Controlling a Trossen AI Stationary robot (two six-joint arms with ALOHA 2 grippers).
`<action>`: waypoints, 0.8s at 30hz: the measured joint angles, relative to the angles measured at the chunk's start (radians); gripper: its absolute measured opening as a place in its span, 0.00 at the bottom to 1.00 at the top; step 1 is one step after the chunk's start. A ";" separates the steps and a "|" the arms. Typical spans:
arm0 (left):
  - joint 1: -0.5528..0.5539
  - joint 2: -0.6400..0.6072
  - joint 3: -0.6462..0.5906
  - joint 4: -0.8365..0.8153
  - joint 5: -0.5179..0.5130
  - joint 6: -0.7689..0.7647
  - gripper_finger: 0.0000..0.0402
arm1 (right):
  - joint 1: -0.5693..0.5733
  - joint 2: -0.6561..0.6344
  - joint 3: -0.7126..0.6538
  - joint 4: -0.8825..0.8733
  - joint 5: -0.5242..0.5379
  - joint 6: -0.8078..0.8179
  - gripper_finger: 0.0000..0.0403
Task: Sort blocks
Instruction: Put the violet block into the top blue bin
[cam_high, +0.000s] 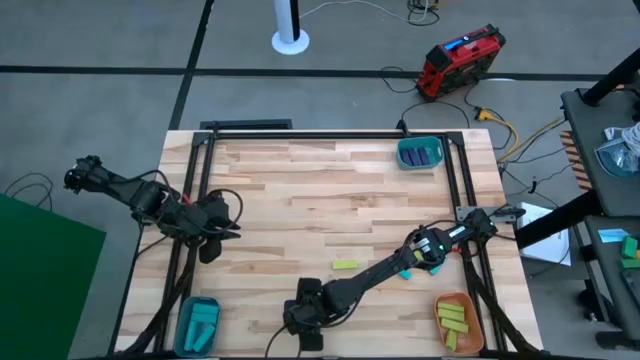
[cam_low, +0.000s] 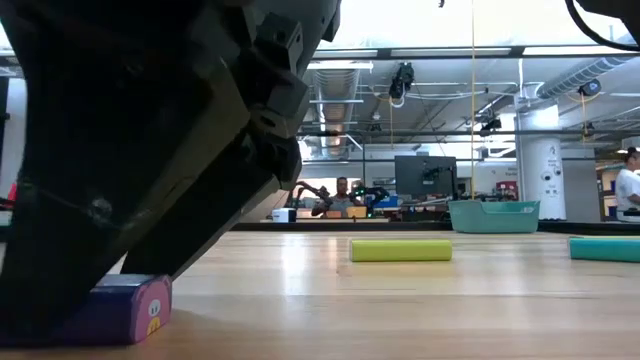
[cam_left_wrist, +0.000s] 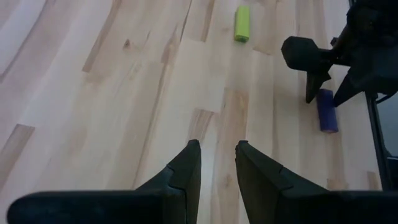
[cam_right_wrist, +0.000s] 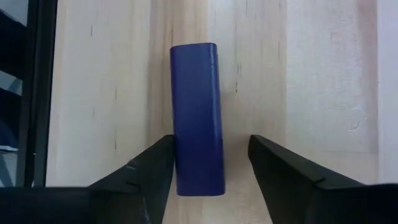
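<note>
Blocks are being sorted; the small purple rectangular plastic block (cam_right_wrist: 197, 118) lies flat on the pale wooden table (cam_high: 300, 200) at its near edge, between the spread fingers of the right gripper (cam_right_wrist: 210, 165), not yet clamped. It looks light, rigid and smooth, best pinched across its 2 long sides mid-length. The left gripper (cam_left_wrist: 217, 163) waits at the left, slightly parted and empty.
</note>
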 joint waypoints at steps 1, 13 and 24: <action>0.000 0.002 0.000 0.000 -0.001 0.005 0.20 | 0.000 0.000 0.000 -0.001 0.000 -0.002 0.50; 0.000 0.023 0.000 0.001 -0.054 0.008 0.20 | -0.003 0.003 0.000 0.002 -0.004 -0.084 0.23; 0.000 0.021 0.000 0.003 -0.078 0.032 0.20 | -0.039 -0.066 -0.003 -0.050 0.011 0.011 0.23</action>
